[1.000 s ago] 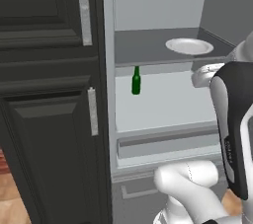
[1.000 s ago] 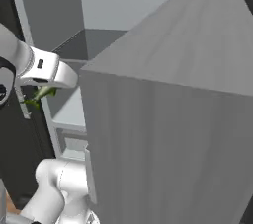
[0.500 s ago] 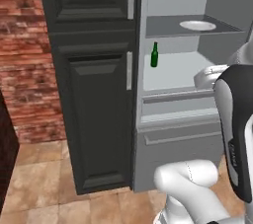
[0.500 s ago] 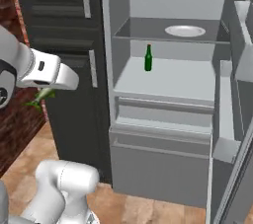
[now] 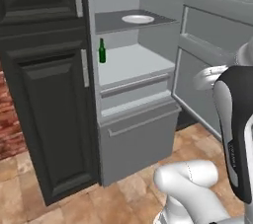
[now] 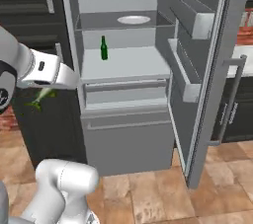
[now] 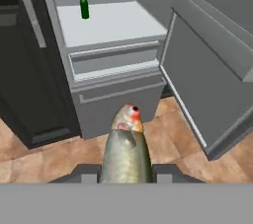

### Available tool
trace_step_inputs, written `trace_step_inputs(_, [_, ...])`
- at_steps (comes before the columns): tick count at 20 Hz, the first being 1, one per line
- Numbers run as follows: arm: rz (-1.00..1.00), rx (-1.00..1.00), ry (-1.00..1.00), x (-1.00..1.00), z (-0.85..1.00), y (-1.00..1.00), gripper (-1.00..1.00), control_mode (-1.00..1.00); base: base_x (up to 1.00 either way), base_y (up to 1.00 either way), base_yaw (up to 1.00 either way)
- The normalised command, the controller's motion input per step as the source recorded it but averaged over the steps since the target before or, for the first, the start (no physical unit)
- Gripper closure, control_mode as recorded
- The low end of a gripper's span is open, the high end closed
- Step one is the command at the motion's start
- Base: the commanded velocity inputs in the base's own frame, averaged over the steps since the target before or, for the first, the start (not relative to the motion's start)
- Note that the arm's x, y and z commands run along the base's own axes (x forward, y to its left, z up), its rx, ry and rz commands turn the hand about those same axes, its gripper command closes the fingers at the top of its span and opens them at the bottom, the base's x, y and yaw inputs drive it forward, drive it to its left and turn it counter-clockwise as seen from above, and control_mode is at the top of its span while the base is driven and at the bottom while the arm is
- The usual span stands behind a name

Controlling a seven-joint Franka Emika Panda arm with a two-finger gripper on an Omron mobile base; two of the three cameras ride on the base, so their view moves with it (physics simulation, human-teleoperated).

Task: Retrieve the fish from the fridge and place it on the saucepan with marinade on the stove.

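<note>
My claw (image 7: pixel 126 176) is clamped on the fish (image 7: pixel 126 151), which sticks out straight ahead from between my fingers. Beyond it stands the fridge (image 7: pixel 116 60), door swung wide, a green bottle (image 7: pixel 84 2) on its shelf.

The fridge (image 6: pixel 123 134) stands open on a brown tiled floor (image 6: pixel 148 193), its pale shelves on show. A white plate (image 6: pixel 134 19) lies on the upper shelf (image 6: pixel 94 20). On the lower shelf (image 6: pixel 133 62), a green bottle (image 6: pixel 104 48) stands upright near the back left corner (well apart from the plate above). Beneath that shelf sit two closed grey drawers (image 6: pixel 128 141). Door bins (image 6: pixel 190 18) line the swung-out door (image 6: pixel 217 70).
</note>
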Motion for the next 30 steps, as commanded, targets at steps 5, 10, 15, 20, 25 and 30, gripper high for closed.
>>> trace_step_inputs(5, [0.00,0.00,0.00,0.00,0.00,0.00,1.00,1.00,-0.35,-0.05,-0.87])
trace_step_inputs(10, [0.00,0.00,0.00,0.00,0.00,0.00,1.00,1.00,-0.41,0.00,-0.87])
trace_step_inputs(15, [0.00,0.00,0.00,0.00,0.00,0.00,1.00,1.00,-0.41,-0.03,-0.87])
trace_step_inputs(20, [0.00,0.00,0.00,0.00,0.00,0.00,1.00,1.00,-0.13,-0.29,-0.81])
trace_step_inputs(25, [0.00,0.00,0.00,0.00,0.00,0.00,1.00,1.00,0.28,-0.09,-0.52])
trace_step_inputs(30, [0.00,0.00,0.00,0.00,0.00,0.00,1.00,1.00,0.98,-0.05,-0.06])
